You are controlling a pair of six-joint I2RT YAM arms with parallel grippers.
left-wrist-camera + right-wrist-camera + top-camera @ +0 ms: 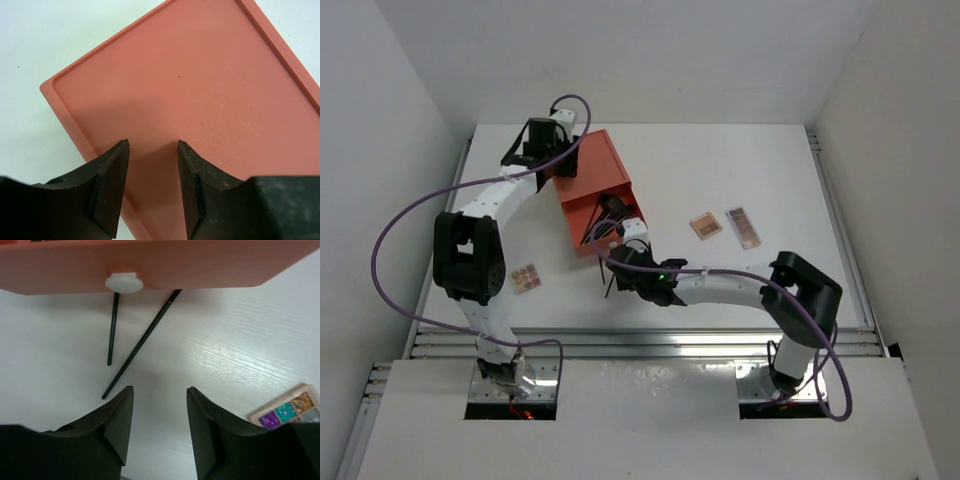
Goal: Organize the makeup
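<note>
Two thin black makeup sticks (112,330) (140,346) lie on the white table, poking out from under the orange box's front (200,265) below its white knob (124,283). They show in the top view (608,282). My right gripper (160,392) (618,260) is open and empty, low over the table just in front of them. A multicoloured palette (289,408) lies at its right. My left gripper (152,145) (558,168) is open and empty, close above the orange box's lid (200,85). Palettes lie at left (527,277) and right (705,225) (743,227).
The orange box (590,175) stands at the table's middle, set at a slant, with my left arm curving round its left side. Metal rails run along the table's near edge (650,345) and right edge (840,220). White walls close in on three sides.
</note>
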